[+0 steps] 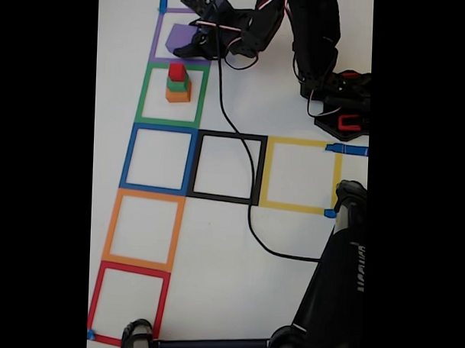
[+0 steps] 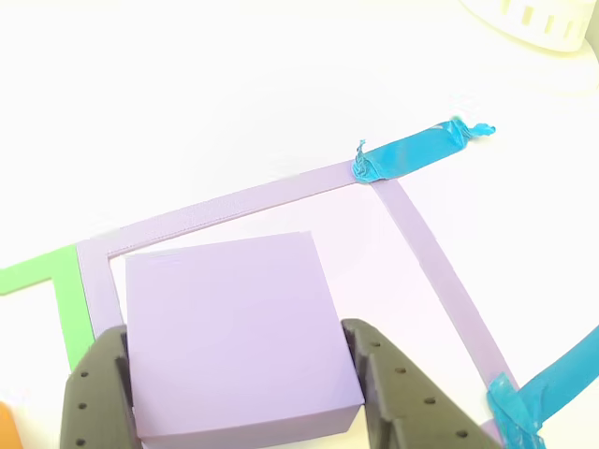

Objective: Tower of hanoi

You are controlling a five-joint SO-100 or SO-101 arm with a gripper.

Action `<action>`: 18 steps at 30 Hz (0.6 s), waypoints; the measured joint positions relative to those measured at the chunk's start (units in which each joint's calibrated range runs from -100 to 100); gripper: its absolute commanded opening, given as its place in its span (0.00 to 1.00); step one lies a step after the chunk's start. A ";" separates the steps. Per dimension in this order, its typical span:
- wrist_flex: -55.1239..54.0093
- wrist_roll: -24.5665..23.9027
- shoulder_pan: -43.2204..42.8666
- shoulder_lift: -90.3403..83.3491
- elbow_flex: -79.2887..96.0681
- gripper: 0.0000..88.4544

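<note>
Spreading across the whole fixed view lay the white worktop, marked with flat tape square outlines: purple at the top left, then green, blue, orange and red running down the left side, with a black outline and a yellow one to the right of the blue. Short blue tape tabs sat at a few corners.

The black arm stood at the upper right of the fixed view and reached left along the top of the frame. A black cable trailed from it down across the black outline toward the lower right, where part of another dark stand filled the bottom corner.

The purple cube, biggest of the four, sat inside the purple outline, in the corner nearest the green tape as the other view showed it. The end effector was closed around it: one dark finger pressed against its left face, the other against its right face, low in that frame. Whether the cube's underside touched the worktop could not be told.

In the fixed view the orange cube sat in the upper part of the green outline, just below the end effector. The green cube was stacked on it, and the red cube, the tiniest, topped the stack, which stood roughly upright.
</note>
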 measured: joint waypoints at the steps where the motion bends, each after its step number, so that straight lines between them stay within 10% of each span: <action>1: 3.95 0.00 0.00 -2.95 -0.62 0.18; 18: 85.61 0.00 -4.10 -25.07 -51.44 0.14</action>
